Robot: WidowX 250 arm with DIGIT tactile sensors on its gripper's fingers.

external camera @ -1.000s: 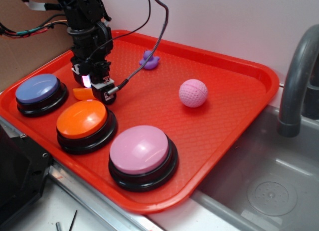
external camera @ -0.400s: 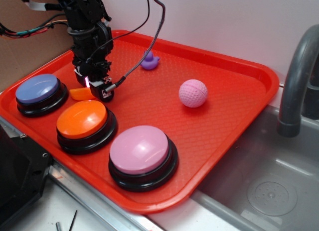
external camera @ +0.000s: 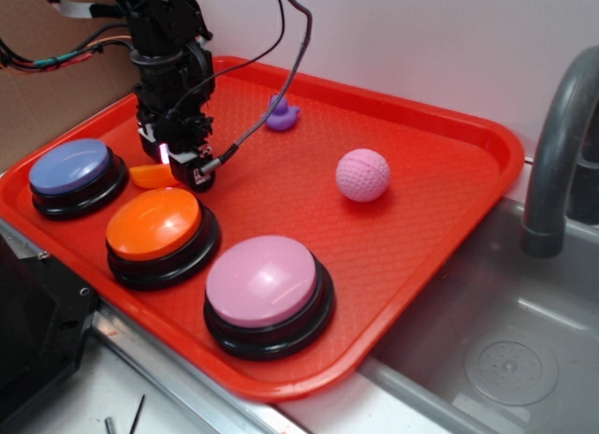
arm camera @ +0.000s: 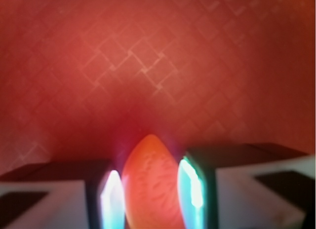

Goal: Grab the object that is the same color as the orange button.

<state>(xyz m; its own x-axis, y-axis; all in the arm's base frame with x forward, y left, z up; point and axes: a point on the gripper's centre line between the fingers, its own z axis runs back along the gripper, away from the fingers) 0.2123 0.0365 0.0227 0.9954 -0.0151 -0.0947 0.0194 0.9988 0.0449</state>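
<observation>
Wrist view — tool (arm camera: pixel 152 189) clamped around the orange wedge (arm camera: pixel 150 182), low over the red tray (arm camera: pixel 158 66).

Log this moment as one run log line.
phase: grasping | gripper: fingers either side of orange wedge, contact unclear | wedge on red tray behind orange button

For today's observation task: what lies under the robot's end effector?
The orange wedge sits between the fingers on the red tray. The exterior view shows only its left end; its contact with the tray is hidden.
</observation>
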